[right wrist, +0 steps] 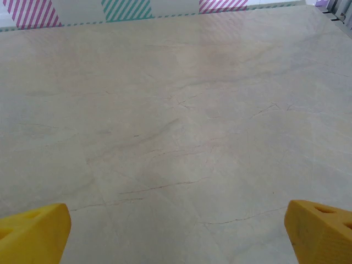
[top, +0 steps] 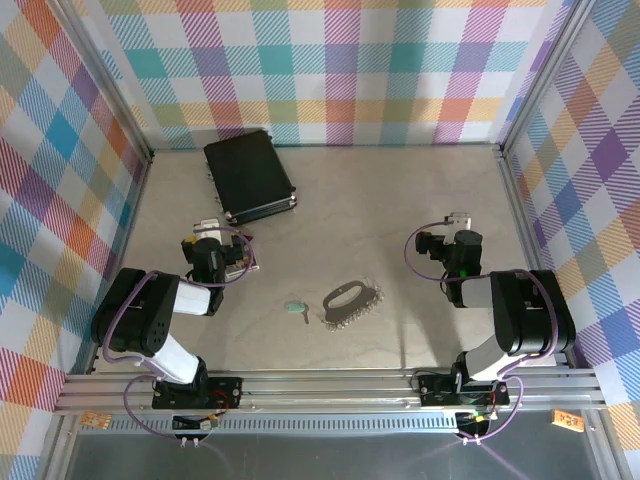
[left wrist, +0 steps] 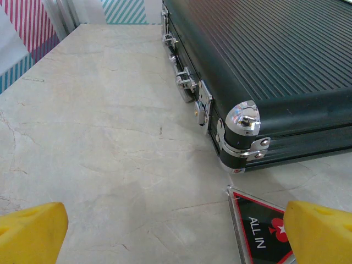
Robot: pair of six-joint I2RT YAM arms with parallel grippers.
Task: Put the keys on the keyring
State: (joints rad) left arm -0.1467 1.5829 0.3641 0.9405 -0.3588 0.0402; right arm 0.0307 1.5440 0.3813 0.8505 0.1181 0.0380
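Observation:
A small key [top: 296,309] with a teal-green head lies on the table near the front middle. Just to its right lies the flat silver keyring [top: 352,301], an oval loop with small rings along its near edge. My left gripper [top: 212,232] rests at the left of the table, well behind and left of the key, open with nothing between its yellow fingers [left wrist: 30,234]. My right gripper [top: 460,222] sits at the right, beyond the keyring, its yellow fingers [right wrist: 322,231] spread wide over bare table.
A black ribbed case [top: 248,177] with chrome corners and latches lies at the back left, close ahead of my left gripper [left wrist: 175,236]. A clear-edged "ALL IN" card [left wrist: 258,231] lies under the left gripper's right finger. Checked walls enclose the table.

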